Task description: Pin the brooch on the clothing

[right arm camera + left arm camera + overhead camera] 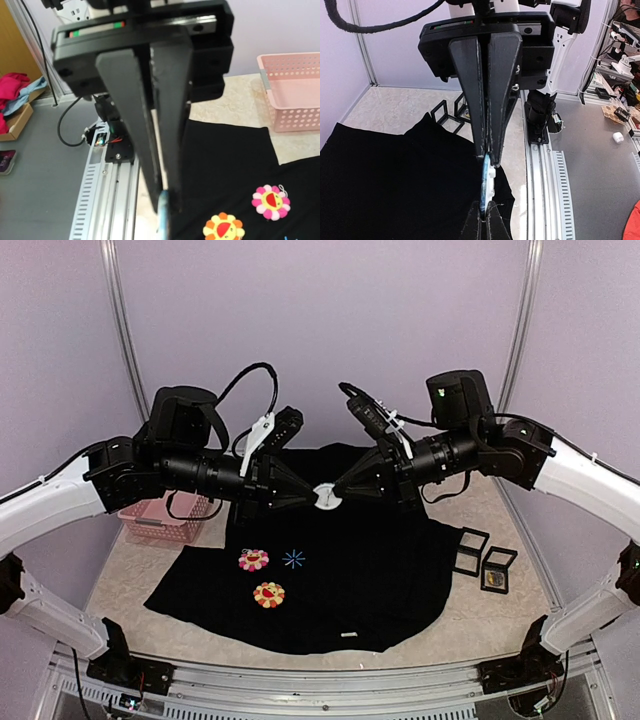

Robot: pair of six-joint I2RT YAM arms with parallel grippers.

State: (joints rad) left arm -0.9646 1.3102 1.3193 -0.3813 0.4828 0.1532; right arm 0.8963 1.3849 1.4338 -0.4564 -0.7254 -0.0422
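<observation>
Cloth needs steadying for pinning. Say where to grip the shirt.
Pinch the shirt at its left edge beside the pink basket, coming low from the left: it lies flat, so only an edge lets a finger underneath. The left end effector must first release the brooch.

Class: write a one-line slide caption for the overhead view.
The brooch, pinched between left gripper and right gripper, above the black T-shirt.

The left tool (487, 159) is seen pointing sideways, its fingers pressed together on the left edge of the brooch (487, 184), which is shown face-on. The right edge is pinched by the right tool (483, 217). A black shirt (385, 185) is spread below on the pale worktop (395, 105).
</observation>
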